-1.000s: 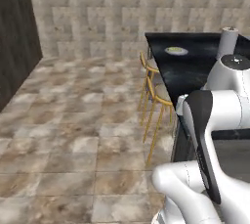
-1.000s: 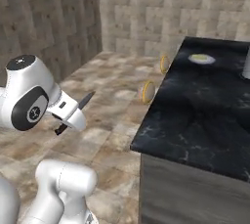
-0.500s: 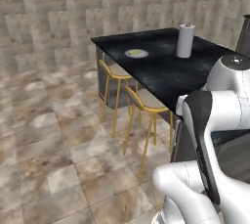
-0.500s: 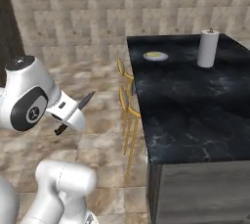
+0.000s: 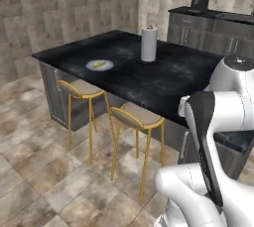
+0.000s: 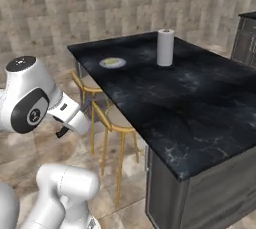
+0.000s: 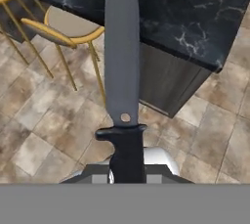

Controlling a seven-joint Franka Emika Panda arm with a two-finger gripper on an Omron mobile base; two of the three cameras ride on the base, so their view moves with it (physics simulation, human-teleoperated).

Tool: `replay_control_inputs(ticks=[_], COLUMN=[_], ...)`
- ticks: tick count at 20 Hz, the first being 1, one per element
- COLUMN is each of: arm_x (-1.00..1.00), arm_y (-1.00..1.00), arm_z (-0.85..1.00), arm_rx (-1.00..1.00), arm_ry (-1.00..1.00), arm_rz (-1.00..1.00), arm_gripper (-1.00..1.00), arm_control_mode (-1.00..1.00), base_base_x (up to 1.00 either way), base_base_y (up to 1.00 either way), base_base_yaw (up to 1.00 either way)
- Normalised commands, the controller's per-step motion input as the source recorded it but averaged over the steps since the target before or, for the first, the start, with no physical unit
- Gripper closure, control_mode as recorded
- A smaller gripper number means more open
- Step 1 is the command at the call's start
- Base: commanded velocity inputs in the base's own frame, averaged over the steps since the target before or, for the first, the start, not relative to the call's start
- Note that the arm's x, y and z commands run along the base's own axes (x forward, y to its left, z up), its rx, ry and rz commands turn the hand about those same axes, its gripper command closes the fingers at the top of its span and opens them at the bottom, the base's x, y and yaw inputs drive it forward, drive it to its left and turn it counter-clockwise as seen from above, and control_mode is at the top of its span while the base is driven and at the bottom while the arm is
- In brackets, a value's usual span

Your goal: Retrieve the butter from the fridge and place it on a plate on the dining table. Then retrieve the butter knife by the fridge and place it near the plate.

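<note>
My gripper [image 7: 128, 168] is shut on the black handle of the butter knife [image 7: 122, 47], whose slim grey blade points toward the dining table [image 7: 195, 12]. In the right base view the gripper [image 6: 65, 130] hangs low, left of the table and beside the stools. The round pale plate [image 5: 99, 65] [image 6: 112, 62] lies near the far corner of the black marble dining table [image 5: 163, 77] [image 6: 190, 98]. A small yellowish stick, the butter [image 5: 100, 64] [image 6: 113, 62], rests on it. The fridge is out of view.
A paper towel roll [image 5: 149, 43] [image 6: 165, 47] stands upright on the table past the plate. Two yellow-framed stools [image 5: 82, 89] [image 5: 139, 117] [image 7: 63, 25] line the table's near side. A dark grey counter [image 5: 208, 28] with a black appliance [image 5: 200, 0] runs behind. Tiled floor lies to the left.
The base has turned and driven, so both base views swung: the table now sits closer and more central. The gripper stays shut on the knife.
</note>
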Motion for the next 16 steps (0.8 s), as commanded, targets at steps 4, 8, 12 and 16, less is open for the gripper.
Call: replay_control_inputs(ticks=[4,8,12,16], arm_x=[0.0,0.0,0.0,0.0], arm_y=[0.0,0.0,0.0,0.0], arm_z=[0.0,0.0,0.0,0.0], arm_rx=[0.0,0.0,0.0,0.0], arm_ry=[0.0,0.0,0.0,0.0], arm_rz=[0.0,0.0,0.0,0.0], arm_gripper=[1.0,1.0,1.0,1.0], arm_control_mode=[1.0,1.0,1.0,1.0], base_base_x=[0.27,0.19,0.15,0.07], base_base_y=[0.89,0.95,1.0,1.0], base_base_yaw=[-0.67,-0.65,-0.61,-0.57])
